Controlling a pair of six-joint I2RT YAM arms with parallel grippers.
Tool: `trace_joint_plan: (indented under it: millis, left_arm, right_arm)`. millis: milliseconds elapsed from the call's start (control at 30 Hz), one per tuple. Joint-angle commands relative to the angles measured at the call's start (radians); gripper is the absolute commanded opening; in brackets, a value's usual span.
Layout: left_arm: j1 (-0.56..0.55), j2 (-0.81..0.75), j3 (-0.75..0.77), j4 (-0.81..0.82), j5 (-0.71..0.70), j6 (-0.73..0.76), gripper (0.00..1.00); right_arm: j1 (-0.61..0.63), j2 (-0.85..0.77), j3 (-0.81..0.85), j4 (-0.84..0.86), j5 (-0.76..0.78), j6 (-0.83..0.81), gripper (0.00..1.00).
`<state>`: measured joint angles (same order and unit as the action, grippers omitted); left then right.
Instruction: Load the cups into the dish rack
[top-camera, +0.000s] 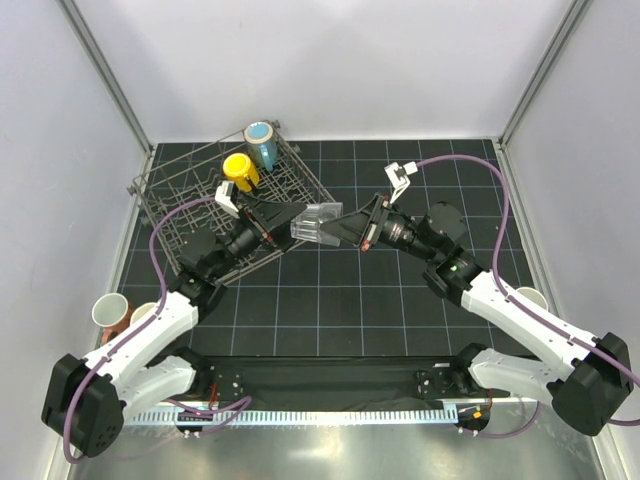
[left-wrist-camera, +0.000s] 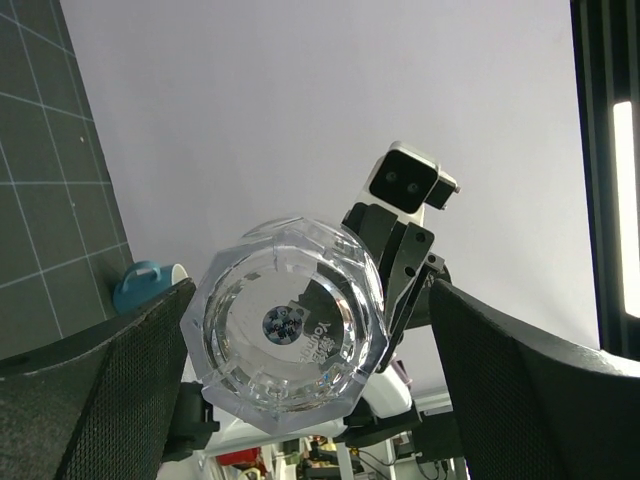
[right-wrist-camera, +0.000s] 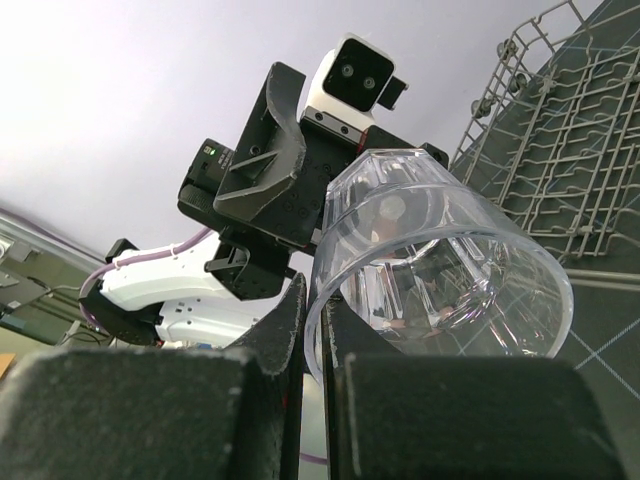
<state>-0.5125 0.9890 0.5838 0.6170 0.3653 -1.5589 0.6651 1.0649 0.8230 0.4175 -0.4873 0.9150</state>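
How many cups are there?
6: light-blue cup, yellow cup in rack; clear cup in right gripper; two pink cups far left; one cup far right. Others may be hidden.

Sideways clear tumbler (top-camera: 318, 222) aloft beside grey wire rack (top-camera: 185, 180) holding yellow cup (top-camera: 240, 168), blue cup (top-camera: 262, 141)

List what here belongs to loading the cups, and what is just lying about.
For the job:
clear tumbler
yellow cup
blue cup
pink cup
second pink cup
dish rack

Just there:
black grid mat
purple cables
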Motion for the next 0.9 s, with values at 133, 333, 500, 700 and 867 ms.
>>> trace_joint_plan:
  millis: [133,333,500,700,867]
  left_arm:
    - [-0.026,-0.033,0.010,0.067,-0.019,0.005,0.92]
    - [-0.031,-0.026,0.017,0.066,-0.031,0.004,0.78]
    - [-0.031,-0.001,0.028,0.072,-0.029,-0.003,0.62]
    - [-0.031,0.010,0.048,0.078,-0.034,0.010,0.22]
    - [-0.031,0.005,0.053,0.072,-0.042,0.028,0.00]
  right_arm:
    - [0.010,-0.017,0.008,0.112,0.090,-0.022,0.04]
    - [0.010,0.003,0.007,0.110,0.087,-0.013,0.04]
    - [0.010,0.012,-0.010,0.109,0.067,-0.010,0.04]
    - [0.008,0.009,-0.039,0.093,0.053,-0.024,0.04]
    - [0.010,0.023,-0.022,0.057,0.041,-0.045,0.12]
